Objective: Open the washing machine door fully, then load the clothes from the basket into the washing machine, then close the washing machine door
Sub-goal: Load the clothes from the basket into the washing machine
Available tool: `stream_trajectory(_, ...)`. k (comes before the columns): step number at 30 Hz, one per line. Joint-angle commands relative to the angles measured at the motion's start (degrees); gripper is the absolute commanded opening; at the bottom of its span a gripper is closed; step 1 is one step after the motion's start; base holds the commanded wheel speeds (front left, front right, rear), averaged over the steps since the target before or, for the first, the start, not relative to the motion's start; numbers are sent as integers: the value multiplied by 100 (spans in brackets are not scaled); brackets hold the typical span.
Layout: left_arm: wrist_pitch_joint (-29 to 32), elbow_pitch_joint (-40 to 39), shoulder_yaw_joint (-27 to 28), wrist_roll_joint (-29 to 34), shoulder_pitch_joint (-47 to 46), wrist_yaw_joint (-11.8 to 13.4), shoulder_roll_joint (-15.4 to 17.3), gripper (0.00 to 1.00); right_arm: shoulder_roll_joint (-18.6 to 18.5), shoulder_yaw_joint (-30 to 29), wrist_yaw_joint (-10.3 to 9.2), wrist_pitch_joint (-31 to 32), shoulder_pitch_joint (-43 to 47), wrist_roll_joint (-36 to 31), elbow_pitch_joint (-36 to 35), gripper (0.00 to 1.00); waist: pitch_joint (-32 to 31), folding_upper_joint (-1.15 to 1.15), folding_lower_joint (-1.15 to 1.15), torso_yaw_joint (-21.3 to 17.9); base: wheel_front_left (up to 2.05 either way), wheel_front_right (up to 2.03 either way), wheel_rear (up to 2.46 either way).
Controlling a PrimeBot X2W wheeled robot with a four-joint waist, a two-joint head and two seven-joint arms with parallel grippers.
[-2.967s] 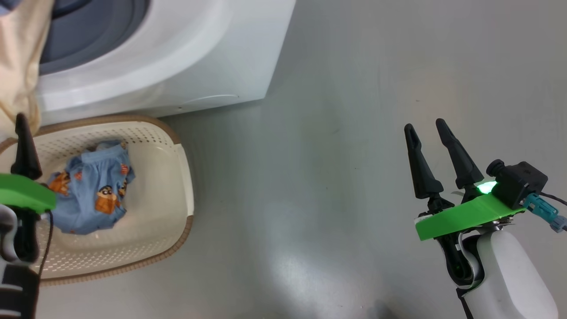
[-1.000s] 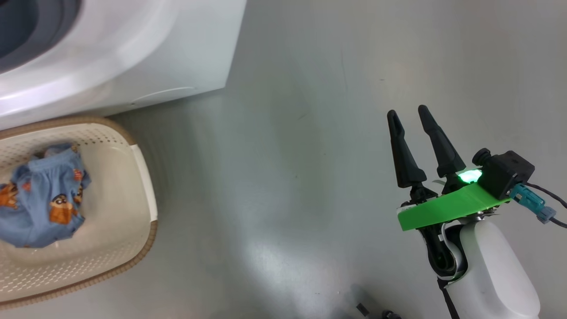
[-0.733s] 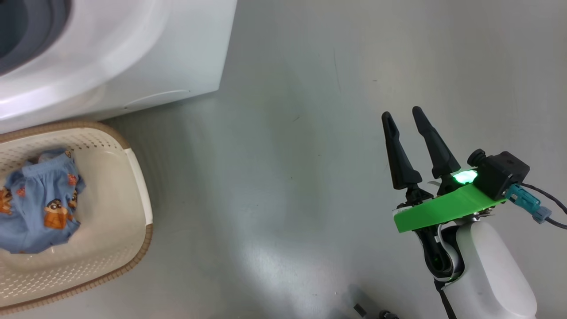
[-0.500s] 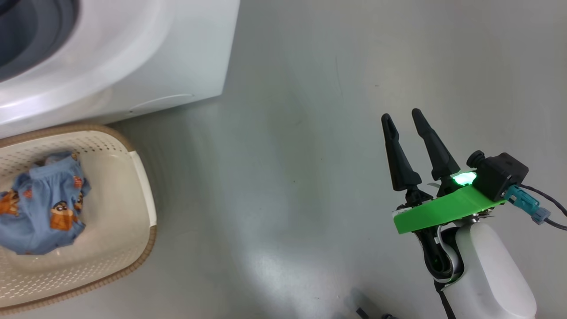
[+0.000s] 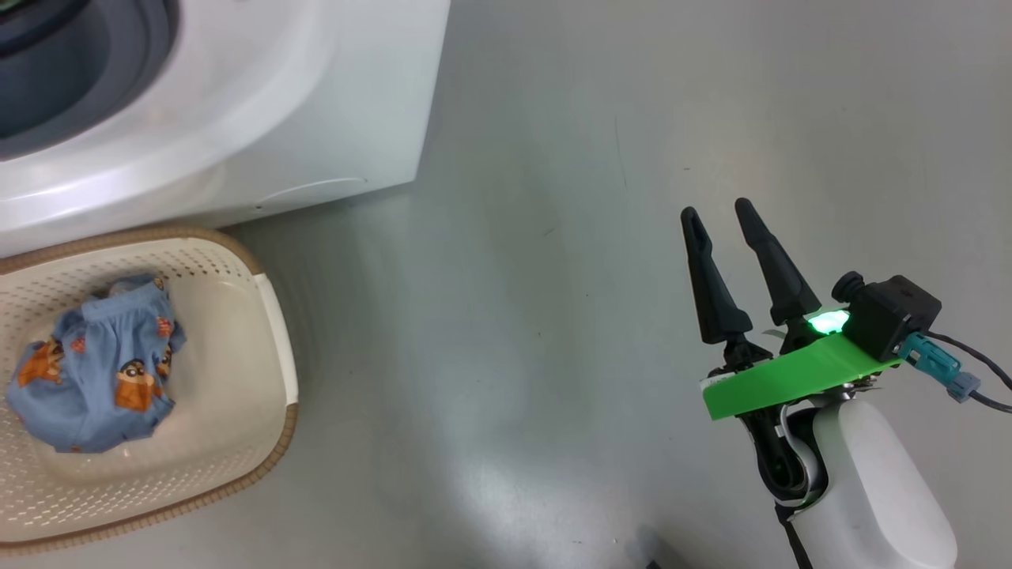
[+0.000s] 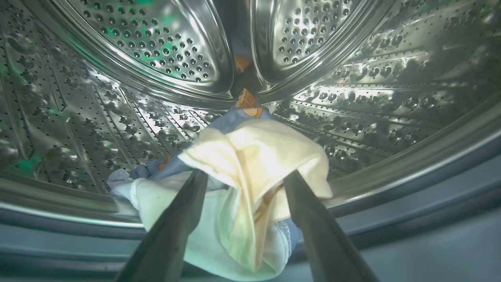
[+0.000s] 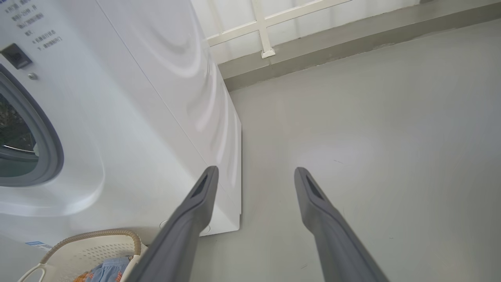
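Now: left pincer spread wide inside steel drum, cream-lined garment slack between its fingers, partly hidden behind them. Right pincer wide, empty, above floor. Second blue garment in basket beside washing machine, basket cut off at frame edge.
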Motion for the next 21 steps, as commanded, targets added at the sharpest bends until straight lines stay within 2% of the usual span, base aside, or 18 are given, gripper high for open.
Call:
stream_trajectory(1,-58,-122,25,-78,50,-8,243,100,24,76,9,-43,166,2,-103,100,-21,0,0,18,0,0,0)
stream_trajectory(9,-182,-524,-117,-494,671,-9,128,100,-16,-25,9,-43,259,-99,-97,100,-231,0,0,183,0,0,0)
stream_trajectory(15,-187,-1291,261,-614,1349,-9,22,100,-136,-75,9,-43,349,-124,-76,100,-476,0,0,363,0,0,0)
stream_trajectory(21,-187,-1837,731,-403,2036,-9,-193,100,-281,-124,9,-43,483,-122,-31,100,-776,0,0,540,0,0,0)
